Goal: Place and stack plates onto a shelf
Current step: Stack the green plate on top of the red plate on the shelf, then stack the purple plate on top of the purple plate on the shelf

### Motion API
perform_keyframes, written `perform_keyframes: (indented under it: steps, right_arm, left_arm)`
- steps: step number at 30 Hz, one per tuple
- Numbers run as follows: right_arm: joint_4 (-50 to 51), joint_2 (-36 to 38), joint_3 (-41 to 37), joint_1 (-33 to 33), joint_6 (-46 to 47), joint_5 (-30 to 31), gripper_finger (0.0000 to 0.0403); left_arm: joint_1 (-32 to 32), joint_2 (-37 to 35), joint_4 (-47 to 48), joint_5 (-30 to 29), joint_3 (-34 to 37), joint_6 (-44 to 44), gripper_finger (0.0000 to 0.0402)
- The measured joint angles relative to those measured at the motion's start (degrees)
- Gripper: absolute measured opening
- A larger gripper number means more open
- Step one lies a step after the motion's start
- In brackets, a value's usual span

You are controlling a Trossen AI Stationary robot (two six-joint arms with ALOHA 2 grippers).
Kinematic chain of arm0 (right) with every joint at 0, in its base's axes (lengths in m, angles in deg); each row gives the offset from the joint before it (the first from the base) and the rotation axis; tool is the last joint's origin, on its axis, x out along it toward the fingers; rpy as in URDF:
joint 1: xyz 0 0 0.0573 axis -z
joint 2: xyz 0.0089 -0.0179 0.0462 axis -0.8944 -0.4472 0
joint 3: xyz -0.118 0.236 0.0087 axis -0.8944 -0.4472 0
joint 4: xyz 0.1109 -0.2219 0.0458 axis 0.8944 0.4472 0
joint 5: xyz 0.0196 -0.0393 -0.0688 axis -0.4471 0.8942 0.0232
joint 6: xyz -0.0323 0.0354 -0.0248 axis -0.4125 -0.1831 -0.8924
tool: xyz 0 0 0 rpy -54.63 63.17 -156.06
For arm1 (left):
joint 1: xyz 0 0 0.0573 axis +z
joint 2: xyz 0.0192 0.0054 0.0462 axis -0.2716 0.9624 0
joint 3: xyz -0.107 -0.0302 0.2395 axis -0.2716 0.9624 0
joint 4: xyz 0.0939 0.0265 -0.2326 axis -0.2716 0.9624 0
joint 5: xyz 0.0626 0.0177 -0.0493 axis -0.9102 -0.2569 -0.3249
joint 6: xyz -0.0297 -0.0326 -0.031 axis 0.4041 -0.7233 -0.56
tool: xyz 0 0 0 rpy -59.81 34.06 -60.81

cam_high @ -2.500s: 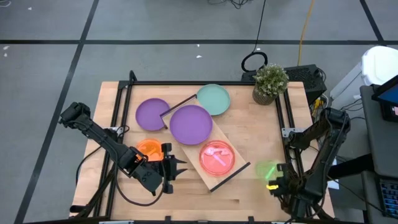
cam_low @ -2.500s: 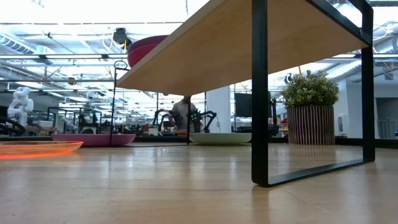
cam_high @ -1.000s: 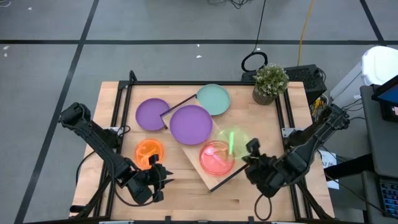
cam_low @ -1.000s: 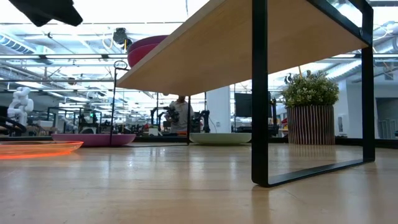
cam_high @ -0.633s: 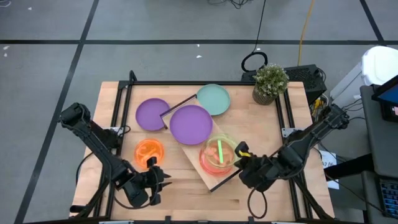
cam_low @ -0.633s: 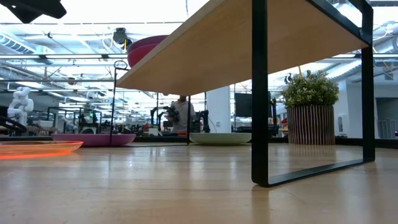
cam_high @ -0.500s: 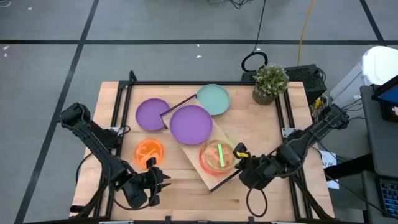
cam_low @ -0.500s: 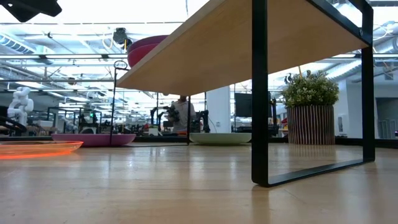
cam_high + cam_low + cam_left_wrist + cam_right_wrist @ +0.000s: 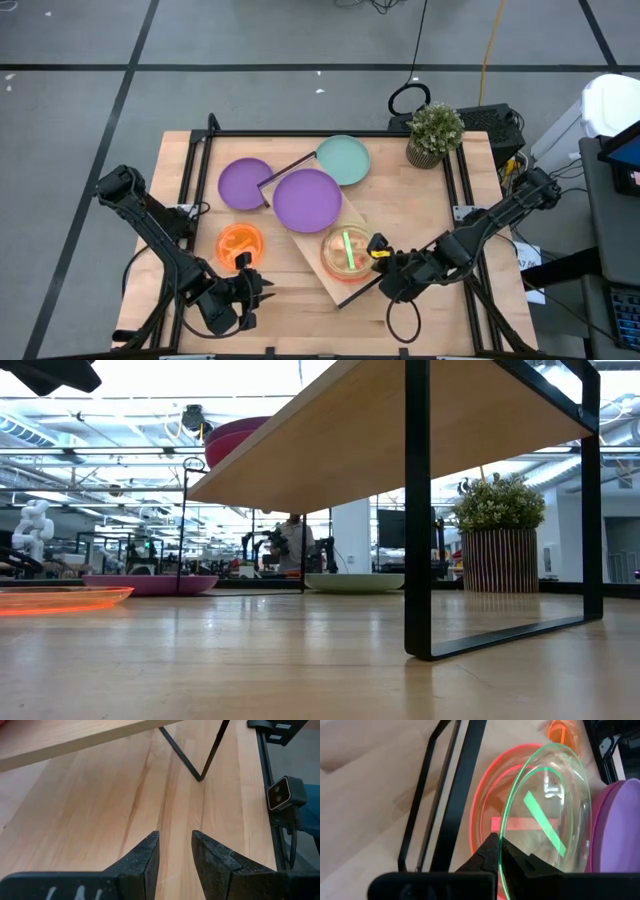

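My right gripper (image 9: 378, 258) is shut on a translucent green plate (image 9: 347, 248), holding it over a translucent red plate (image 9: 330, 264) on the near end of the wooden shelf (image 9: 375, 225). A large purple plate (image 9: 307, 198) sits on the shelf's far end. A smaller purple plate (image 9: 243, 183), a teal plate (image 9: 345, 160) and an orange plate (image 9: 238, 242) lie flat on the table. My left gripper (image 9: 266, 292) hovers open near the table's near edge, just on the near side of the orange plate, touching nothing. My right gripper pinches the green plate's rim (image 9: 506, 851) between its two fingers, on the side facing the table's right. The fingers come from the table's right, slanting down. The plate is tilted over the red plate (image 9: 482, 815); whether its far rim touches the red plate I cannot tell.
A potted plant (image 9: 435, 133) stands at the table's far right corner. The shelf's black metal frame (image 9: 455, 795) runs just beside the right gripper. In the low view the orange plate (image 9: 60, 598) lies at the left, with bare tabletop under the shelf.
My right gripper has carried the green plate toward the table's left and a little toward its far edge, from beside the shelf's right side to over the red plate, and has come lower. The plate has stayed tilted in the hold.
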Motion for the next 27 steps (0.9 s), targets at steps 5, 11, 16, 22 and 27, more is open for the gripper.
perform_keyframes:
  steps: [5, 11, 16, 22, 27]
  right_arm:
    - [-0.52, 0.0, -1.02, 0.36, 0.1, 0.13, 0.0019]
    - [-2.39, 0.0, -1.19, 0.42, 0.18, 0.1, 0.0073]
    - [-3.54, 0.36, -1.19, -0.22, 0.25, 0.04, 0.0113]
    - [-5.58, 0.78, -1.19, -0.48, 0.29, -0.02, 0.0134]
    - [-6.38, 2.45, -1.19, -0.48, 1.25, 0.03, 0.0133]
  left_arm:
    - [0.02, 0.0, 0.07, -0.51, 0.0, 0.89, 0.012]
    - [0.38, 0.0, 0.04, -0.57, 0.0, 2.89, 0.012]
    - [0.57, 0.0, 0.02, -0.57, 0.0, 2.97, 0.012]
    - [0.52, 0.0, 0.05, -0.55, -0.01, 2.97, 0.012]
    - [0.52, 0.0, 1.13, -0.85, -0.02, 3.04, 0.012]
